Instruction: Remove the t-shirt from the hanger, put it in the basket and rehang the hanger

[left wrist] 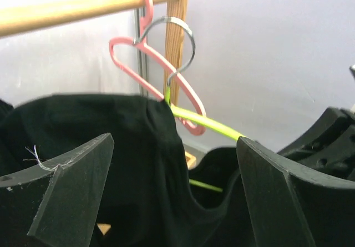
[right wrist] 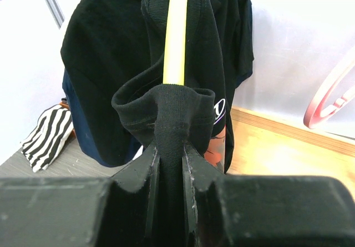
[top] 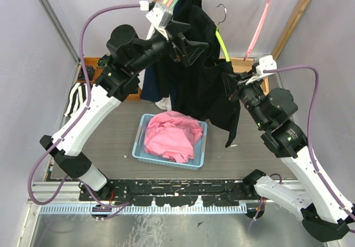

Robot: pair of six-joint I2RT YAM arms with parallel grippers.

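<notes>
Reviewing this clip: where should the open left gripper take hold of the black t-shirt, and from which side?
Probably the black t-shirt at its shoulder fold beside the metal hook, where it drapes over one arm of the yellow-green hanger. Approach head-on as the left gripper faces now, open fingers straddling that ridge; the hanger's other arm is bare.

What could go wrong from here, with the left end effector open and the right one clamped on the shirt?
1. The right end effector is shut on a fold of the black t-shirt right where the yellow hanger runs into it. Pulling may drag the hanger along or stretch the fabric.
2. The left end effector is open and holds nothing, so the hanger could swing and its metal hook could catch the pink hanger.
</notes>
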